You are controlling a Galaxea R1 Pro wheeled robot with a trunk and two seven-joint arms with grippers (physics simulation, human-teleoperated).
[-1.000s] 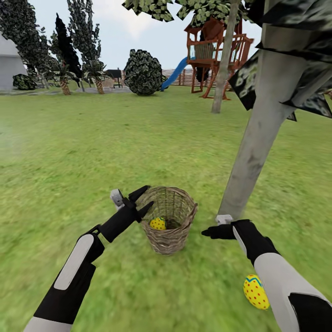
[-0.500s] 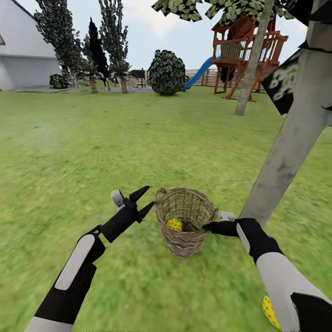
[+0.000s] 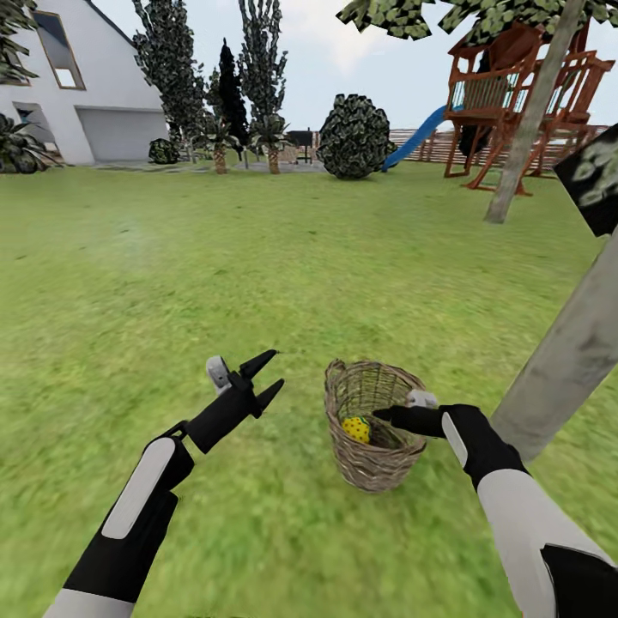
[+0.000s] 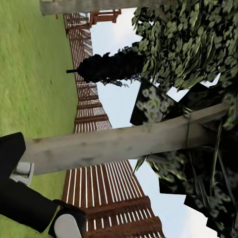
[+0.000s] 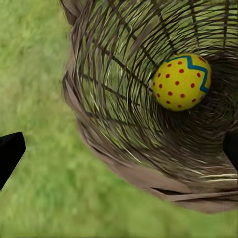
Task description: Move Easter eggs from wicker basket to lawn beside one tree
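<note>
One egg can be seen in the basket, lying low against the wall at about 9 o'clock from the basket's middle. The right wrist view shows it well: yellow with red dots and a blue zigzag. The basket sits on the lawn, and the tree stands just beside it at about 3 o'clock. The right claw hangs over the basket's rim at about 2 o'clock, above the egg and not touching it. Its two tips sit wide apart at the edges of the right wrist view, so it is spread and holds nothing. The left claw waits near the basket at about 9 o'clock, its tips also apart and holding nothing. The egg looks smooth, round and hard, so I think it is light but slippery and may roll or pop out. It is best pinched across its fat middle. The basket looks light and could tip if the claw bumps its wall.
</note>
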